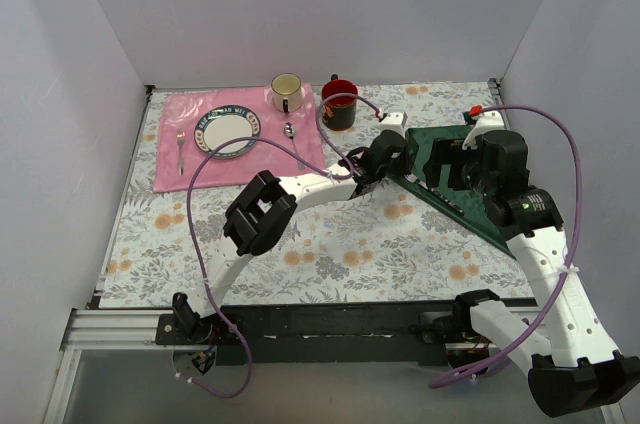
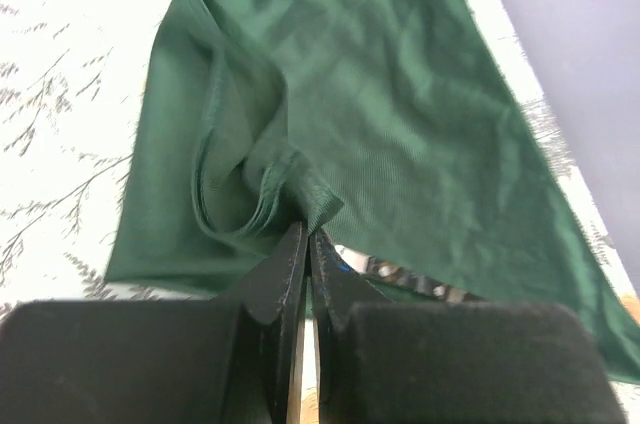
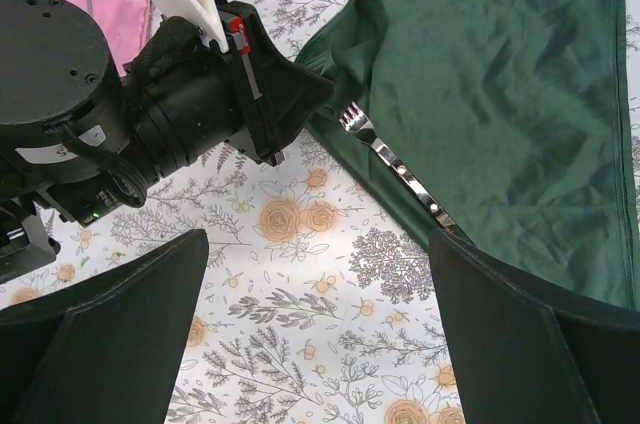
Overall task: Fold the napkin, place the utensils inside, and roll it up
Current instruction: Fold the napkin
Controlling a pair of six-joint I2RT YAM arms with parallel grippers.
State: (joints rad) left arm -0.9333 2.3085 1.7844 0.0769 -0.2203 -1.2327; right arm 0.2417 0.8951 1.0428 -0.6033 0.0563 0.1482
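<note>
The dark green napkin [image 1: 432, 147] lies folded into a triangle at the table's right. My left gripper [image 2: 305, 232] is shut on a bunched fold at the napkin's left corner [image 2: 290, 184]; it also shows in the top view [image 1: 372, 176] and the right wrist view [image 3: 305, 94]. A fork [image 3: 385, 159] with a silver head lies along the napkin's near edge [image 3: 500, 94]; its handle is mostly in view. Its metal shows in the left wrist view [image 2: 400, 272]. My right gripper [image 3: 320, 334] is open and empty, hovering above the napkin's near edge [image 1: 470, 172].
A pink placemat [image 1: 170, 169] at the back left holds a plate [image 1: 228, 132], a small silver fork [image 1: 181, 151] and a spoon [image 1: 291, 134]. A cream mug [image 1: 287, 92] and a red mug [image 1: 339, 102] stand at the back. White walls enclose the table.
</note>
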